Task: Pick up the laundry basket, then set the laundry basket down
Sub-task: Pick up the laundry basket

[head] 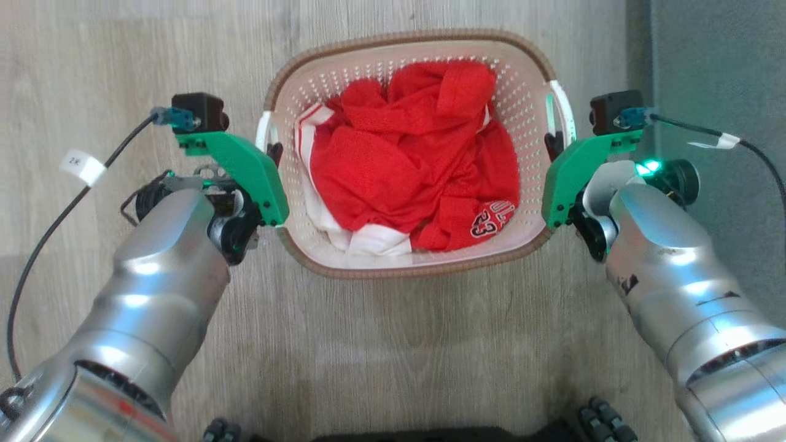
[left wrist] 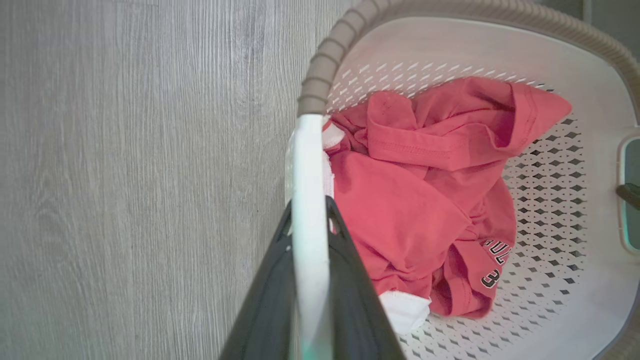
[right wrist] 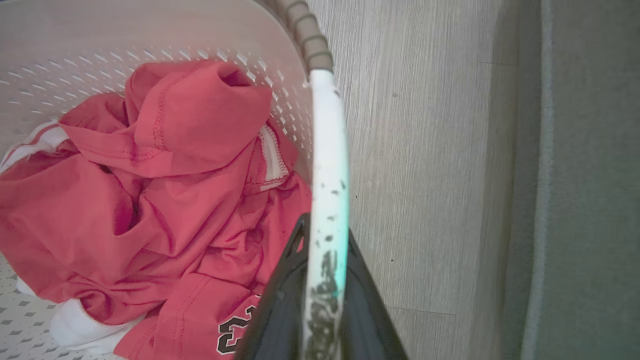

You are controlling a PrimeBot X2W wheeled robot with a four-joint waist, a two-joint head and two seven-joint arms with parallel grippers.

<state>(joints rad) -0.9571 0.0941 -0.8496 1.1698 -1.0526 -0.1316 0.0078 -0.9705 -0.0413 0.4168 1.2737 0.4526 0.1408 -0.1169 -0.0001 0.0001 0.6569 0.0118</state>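
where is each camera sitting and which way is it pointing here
Head view: on the head, looking straight down at the laundry basket and wood floor; both silver forearms show, left end effector and right end effector at its sides.
Left wrist view: on the left wrist, looking along its dark fingers, closed on the left handle.
Right wrist view: on the right wrist, fingers closed on the right handle.
Shared: all three see the red clothes.

Matt plastic basket (head: 528,104) w/ red cloth (head: 411,159)
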